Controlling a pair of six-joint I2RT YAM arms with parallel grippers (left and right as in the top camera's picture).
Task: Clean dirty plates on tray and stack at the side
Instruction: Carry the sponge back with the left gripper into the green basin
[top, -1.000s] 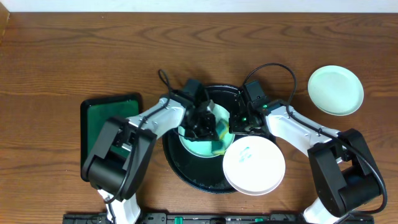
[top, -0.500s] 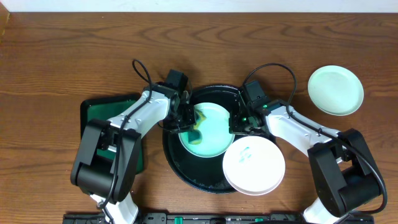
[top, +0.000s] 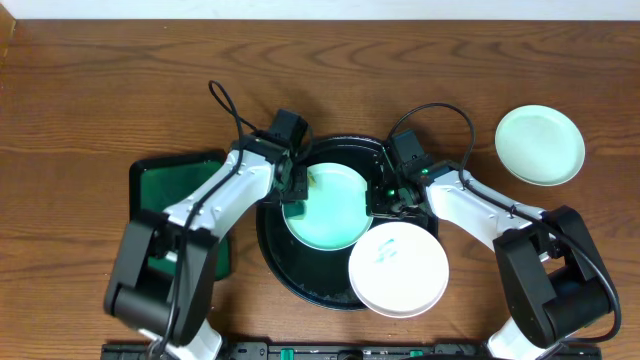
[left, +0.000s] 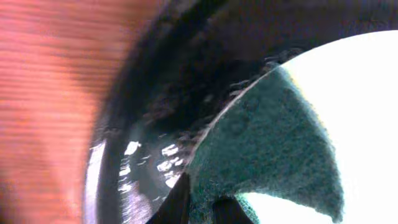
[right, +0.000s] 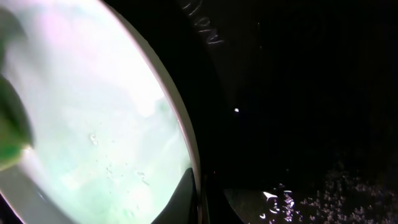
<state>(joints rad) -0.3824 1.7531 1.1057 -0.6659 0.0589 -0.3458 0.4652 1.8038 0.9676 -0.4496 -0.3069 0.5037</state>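
Since a second ago the left gripper (top: 294, 187) has slid from the mint plate's (top: 328, 212) middle to its left rim. It is clamped on a coarse dark-green pad (left: 267, 146) that fans over that rim. Opposite, the right gripper (top: 384, 197) pinches the rim. Round and glossy, the plate lies flat, face up, in the black tray (top: 300, 275). A smeared white plate (top: 397, 268) overhangs the tray's rim.

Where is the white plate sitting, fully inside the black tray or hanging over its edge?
Hanging over. In the overhead view the white plate covers the tray's near-right rim and juts past it above the table.
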